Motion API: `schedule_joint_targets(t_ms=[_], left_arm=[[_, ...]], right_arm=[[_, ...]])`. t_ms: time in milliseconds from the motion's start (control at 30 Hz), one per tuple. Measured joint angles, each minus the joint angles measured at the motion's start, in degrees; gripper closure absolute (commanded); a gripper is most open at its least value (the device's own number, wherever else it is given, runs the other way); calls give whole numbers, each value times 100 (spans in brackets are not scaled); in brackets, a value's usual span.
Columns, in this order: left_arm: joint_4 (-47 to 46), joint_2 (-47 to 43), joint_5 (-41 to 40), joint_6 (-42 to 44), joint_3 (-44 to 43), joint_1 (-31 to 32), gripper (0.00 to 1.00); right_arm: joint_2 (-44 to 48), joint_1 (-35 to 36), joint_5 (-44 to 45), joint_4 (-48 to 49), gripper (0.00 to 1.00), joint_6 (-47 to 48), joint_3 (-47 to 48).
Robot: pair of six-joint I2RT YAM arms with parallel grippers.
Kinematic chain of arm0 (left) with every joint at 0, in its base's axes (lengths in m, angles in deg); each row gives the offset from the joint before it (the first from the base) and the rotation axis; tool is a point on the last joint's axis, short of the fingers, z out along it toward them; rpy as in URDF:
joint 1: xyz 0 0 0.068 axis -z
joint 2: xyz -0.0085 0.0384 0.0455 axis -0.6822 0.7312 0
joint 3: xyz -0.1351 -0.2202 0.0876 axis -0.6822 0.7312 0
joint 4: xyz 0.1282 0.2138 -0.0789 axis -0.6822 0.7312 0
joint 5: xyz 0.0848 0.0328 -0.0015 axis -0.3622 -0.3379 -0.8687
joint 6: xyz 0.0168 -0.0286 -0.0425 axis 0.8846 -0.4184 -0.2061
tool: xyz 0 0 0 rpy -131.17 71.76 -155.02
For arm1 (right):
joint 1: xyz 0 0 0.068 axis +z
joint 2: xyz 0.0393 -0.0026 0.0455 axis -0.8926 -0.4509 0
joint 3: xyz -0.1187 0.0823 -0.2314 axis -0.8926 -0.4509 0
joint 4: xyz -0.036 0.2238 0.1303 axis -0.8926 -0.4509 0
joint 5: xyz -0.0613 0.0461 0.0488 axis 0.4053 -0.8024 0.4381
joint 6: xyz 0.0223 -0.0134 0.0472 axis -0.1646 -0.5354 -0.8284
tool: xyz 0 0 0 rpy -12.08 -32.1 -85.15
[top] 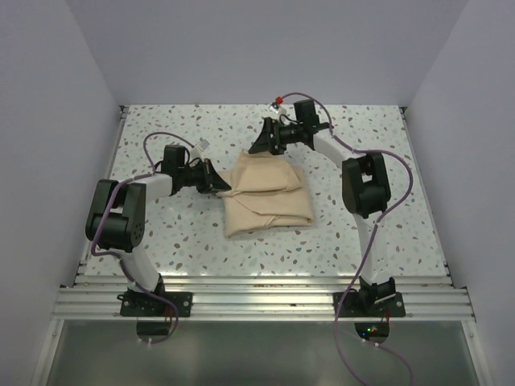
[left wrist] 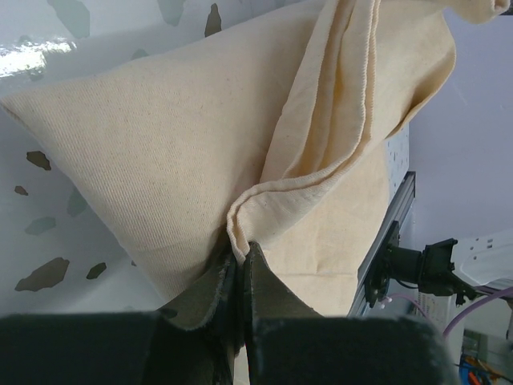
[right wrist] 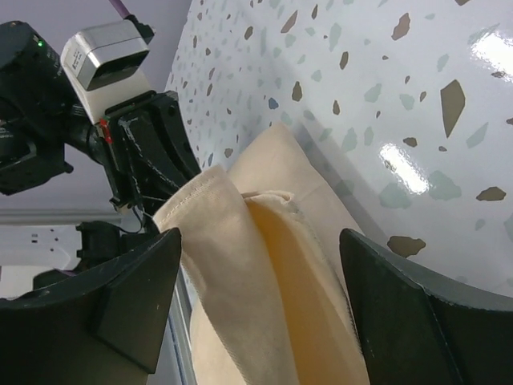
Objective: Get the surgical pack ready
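Wrap bundle (top: 265, 197) folded, contents hidden, left hand (left wrist: 240, 253) pinching its fold, right hand (right wrist: 260, 238) spread around far corner

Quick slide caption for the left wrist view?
Left gripper pinching a fold of the tan wrap on the speckled table.

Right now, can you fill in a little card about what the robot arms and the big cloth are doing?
cloth: tan wrap sheet, folded into a bundle, mid-table
surface: speckled table
left jaws: shut, pinching a fold at the bundle's left edge
right jaws: open, one on each side of the bundle's far corner, not clamped
metal tray, gauze: not in sight
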Motion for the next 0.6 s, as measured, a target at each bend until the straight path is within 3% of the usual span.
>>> schedule_joint_targets(t_ms=[400, 600], left_arm=[[4, 28, 46, -2, -22, -2, 93], [4, 42, 63, -2, -28, -4, 93]], right_arm=[[466, -26, -483, 468, 15, -323, -448], [479, 2, -262, 17, 23, 48, -442]])
